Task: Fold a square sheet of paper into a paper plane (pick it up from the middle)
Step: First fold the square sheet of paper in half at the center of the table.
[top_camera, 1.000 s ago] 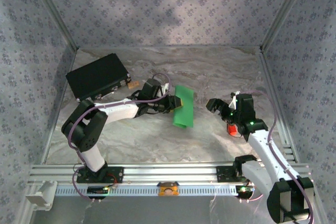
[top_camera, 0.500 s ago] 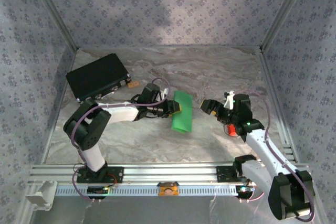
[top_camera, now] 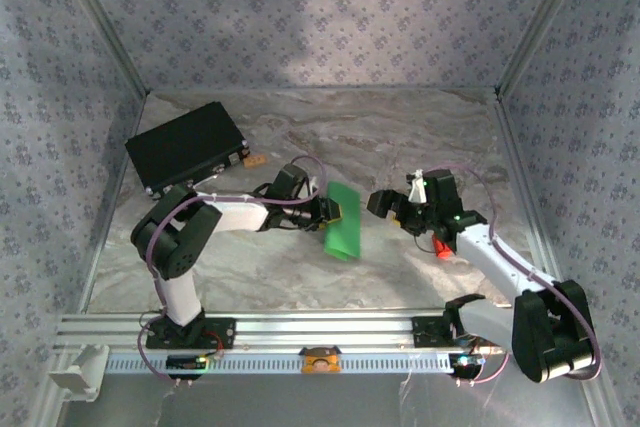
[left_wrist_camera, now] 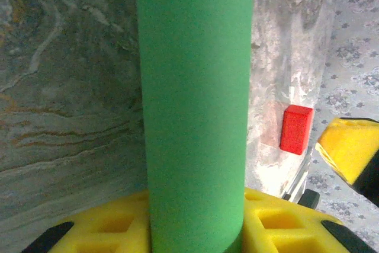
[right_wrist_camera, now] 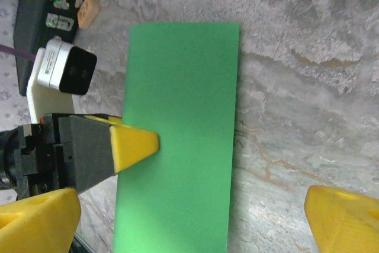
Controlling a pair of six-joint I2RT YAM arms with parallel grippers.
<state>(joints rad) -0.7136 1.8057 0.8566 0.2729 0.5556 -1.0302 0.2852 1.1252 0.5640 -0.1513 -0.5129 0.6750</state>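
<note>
The left claw [top_camera: 337,209] is clamped on the square sheet of paper [top_camera: 343,220], which sits to the right of the black case [top_camera: 187,147] and somewhat nearer the arm bases. The bright green sheet shows as a narrow rectangle rather than a square, with its long sides running away from the bases. In the right wrist view one yellow fingertip [right_wrist_camera: 135,145] of the left claw lies on top of the sheet [right_wrist_camera: 177,134], reaching in from the long edge that faces the case [right_wrist_camera: 44,22]. In the left wrist view the paper [left_wrist_camera: 195,105] rises out of the yellow pads [left_wrist_camera: 112,229] as a smooth curved band. The right claw [top_camera: 388,205] is farther right of the case, just past the sheet's far long edge, with its fingers spread wide apart and nothing between them. A small red block [top_camera: 440,247] rests on the marbled desk [top_camera: 400,137] farther right of the case again. A small tan piece [top_camera: 254,160] lies just beside the case's right end.
</note>
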